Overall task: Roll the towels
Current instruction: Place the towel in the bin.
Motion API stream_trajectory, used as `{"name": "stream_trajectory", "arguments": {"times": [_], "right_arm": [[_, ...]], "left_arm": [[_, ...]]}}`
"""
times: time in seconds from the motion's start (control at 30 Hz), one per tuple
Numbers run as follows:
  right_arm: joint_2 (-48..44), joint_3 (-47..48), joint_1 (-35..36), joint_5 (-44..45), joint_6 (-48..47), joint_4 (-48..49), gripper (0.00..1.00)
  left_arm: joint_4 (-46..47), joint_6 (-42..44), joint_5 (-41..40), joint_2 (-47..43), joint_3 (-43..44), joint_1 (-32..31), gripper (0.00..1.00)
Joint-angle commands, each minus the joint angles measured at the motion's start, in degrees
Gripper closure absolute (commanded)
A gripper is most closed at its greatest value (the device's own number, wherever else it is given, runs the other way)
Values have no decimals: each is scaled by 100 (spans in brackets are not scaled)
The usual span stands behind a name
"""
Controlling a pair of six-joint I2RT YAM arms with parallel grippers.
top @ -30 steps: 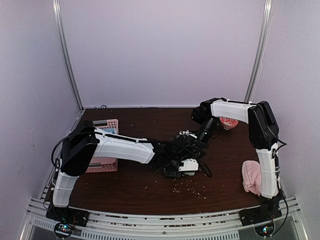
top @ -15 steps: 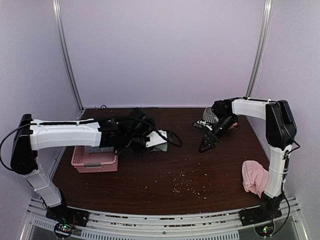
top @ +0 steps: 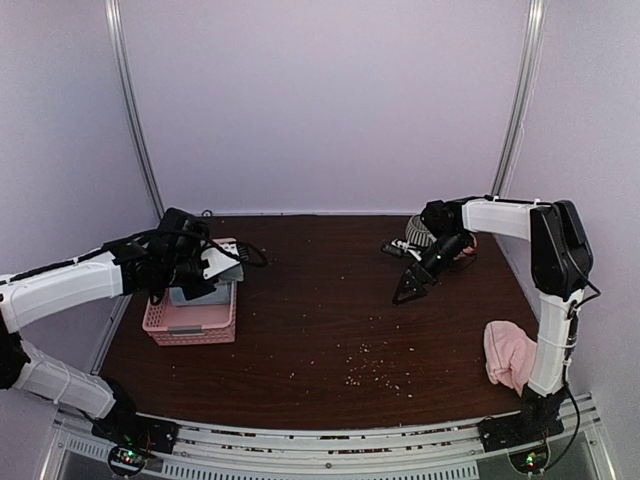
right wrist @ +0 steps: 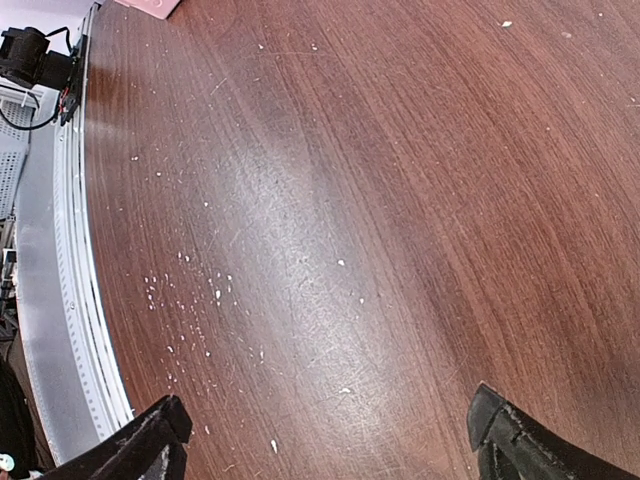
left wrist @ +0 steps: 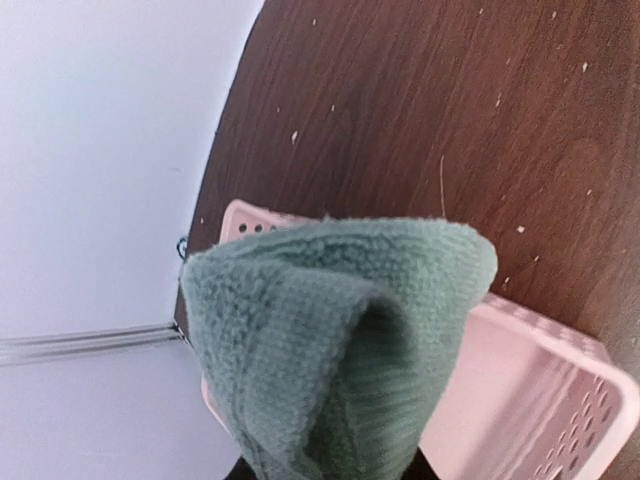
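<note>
Our left claw (top: 212, 264) has swung back over the basket (top: 190, 327), pinching a bunched, fuzzy green towel (left wrist: 330, 340); right claw (top: 408, 290) gapes empty.

Green towel (left wrist: 330, 340) bunched aloft; pink towel (top: 503, 352) crumpled.

Mint green and two pinks are standing out against dark brown wood.
The soft mint-green terry towel (left wrist: 330, 340) is showing a dull sage tone across its looped pile. The perforated pink plastic basket (left wrist: 530, 400) is glowing pale rose, and the crumpled light pink terry towel (top: 503, 352) is looking paler still. The dark reddish-brown wood-grain table (right wrist: 400, 200) is displaying streaky grain, with scattered whitish specks (right wrist: 190, 290) dotting it.
</note>
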Motion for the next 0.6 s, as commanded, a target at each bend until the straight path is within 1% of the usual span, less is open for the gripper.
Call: {"name": "stream_trajectory", "arguments": {"times": [0.0, 0.13, 0.3, 0.37, 0.43, 0.57], "right_arm": [[67, 66, 68, -175, -127, -69, 0], [137, 69, 105, -167, -192, -137, 0], [161, 73, 123, -255, -256, -213, 0], [177, 86, 136, -291, -295, -250, 0], [206, 92, 141, -330, -338, -286, 0], [283, 137, 143, -407, -470, -465, 0]], "left_arm": [[-4, 352, 440, -132, -277, 465, 91], [38, 647, 456, -47, -569, 607, 97], [-22, 622, 951, 171, -583, 951, 99], [-84, 635, 1060, 417, -577, 1039, 100], [-309, 613, 1167, 761, -443, 1126, 100], [-464, 590, 1337, 1402, -151, 1312, 100]]}}
